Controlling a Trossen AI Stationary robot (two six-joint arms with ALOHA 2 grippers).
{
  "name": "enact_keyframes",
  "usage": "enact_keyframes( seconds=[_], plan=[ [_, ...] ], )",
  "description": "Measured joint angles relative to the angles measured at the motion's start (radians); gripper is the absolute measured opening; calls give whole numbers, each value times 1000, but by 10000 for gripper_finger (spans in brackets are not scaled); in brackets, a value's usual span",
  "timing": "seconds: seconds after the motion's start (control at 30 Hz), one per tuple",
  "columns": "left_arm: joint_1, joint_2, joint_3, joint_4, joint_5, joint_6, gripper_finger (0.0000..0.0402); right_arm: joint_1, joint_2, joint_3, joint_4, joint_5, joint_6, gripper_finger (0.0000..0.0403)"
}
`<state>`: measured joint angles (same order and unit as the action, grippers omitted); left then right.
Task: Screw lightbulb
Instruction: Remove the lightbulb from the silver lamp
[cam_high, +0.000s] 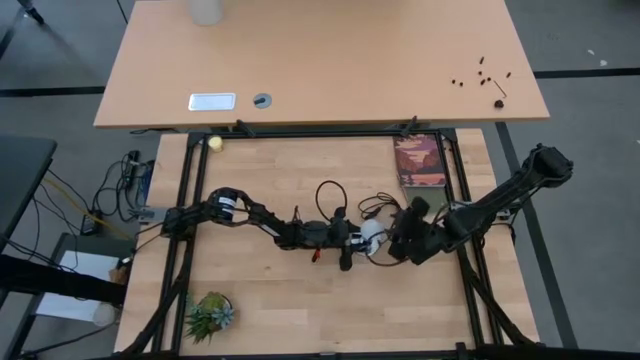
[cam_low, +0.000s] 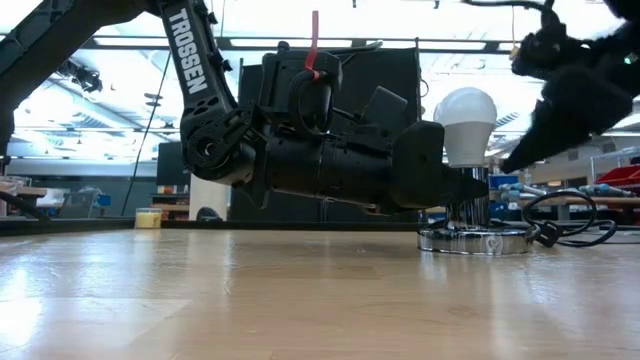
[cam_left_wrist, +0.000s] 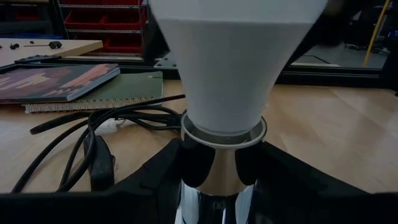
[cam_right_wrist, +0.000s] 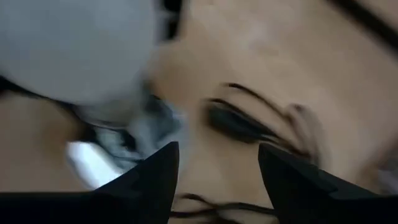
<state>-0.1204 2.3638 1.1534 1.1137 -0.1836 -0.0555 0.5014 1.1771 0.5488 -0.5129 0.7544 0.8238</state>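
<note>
**Left gripper clamping the socket stem under the upright lightbulb**

Left gripper (cam_left_wrist: 217, 180) is lying low along the table, its two dark fingers (cam_left_wrist: 155, 180) pressing on either side of the shiny metal stem (cam_left_wrist: 214, 183) of the socket, just under the bulb's collar. Standing upright in that stem is the lightbulb (cam_low: 467, 125), its white dome rising above the left arm's wrist in the low view, near the middle of the wooden table (cam_high: 300, 300). Below it, the socket's round silvery base (cam_low: 475, 240) is sitting flat on the table, with a black cord (cam_low: 560, 215) looping away beside it.

Right gripper (cam_right_wrist: 217, 174) is hovering just beside the bulb, on the side away from the left arm, its fingers standing apart and holding nothing; the blurred bulb is showing off to one side of them rather than between them.

Farther out, notebooks (cam_left_wrist: 74, 84) are lying near the table's far edge, a small yellow cylinder (cam_high: 214, 143) is resting at the far left corner, and a small green plant (cam_high: 210, 315) is sitting at the near left
</note>
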Motion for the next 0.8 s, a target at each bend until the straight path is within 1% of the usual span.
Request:
enact_keyframes(
  seconds=[0.03, 0.2, 0.27, 0.33, 0.47, 0.6, 0.63, 0.77, 0.8],
  plan=[
    [0, 0, 0, 0, 0, 0, 188, 0, -1, 0, 43, -32, -10, 230],
    [0, 0, 0, 2, 0, 1, 188, 1, 23, 0, 275, -253, -127, 229],
    [0, 0, 0, 2, 0, 2, 188, 0, 39, 1, 324, -302, -145, 229],
    [0, 0, 0, 2, 0, 2, 188, -4, 55, 1, 367, -308, -171, 229],
    [0, 0, -1, 2, 0, 1, 188, -26, 81, 1, 396, -285, -213, 229],
    [0, 0, -1, 2, -2, -1, 188, -44, 82, 2, 372, -266, -228, 229],
    [0, 0, -1, 2, -2, -1, 188, -45, 80, 2, 354, -235, -240, 229],
    [3, 0, 0, 1, -6, -2, 188, -44, 80, 2, 291, -25, -267, 229],
    [3, 1, 0, -1, -14, -2, 188, -45, 80, 2, 285, -3, -267, 229]
  ],
)
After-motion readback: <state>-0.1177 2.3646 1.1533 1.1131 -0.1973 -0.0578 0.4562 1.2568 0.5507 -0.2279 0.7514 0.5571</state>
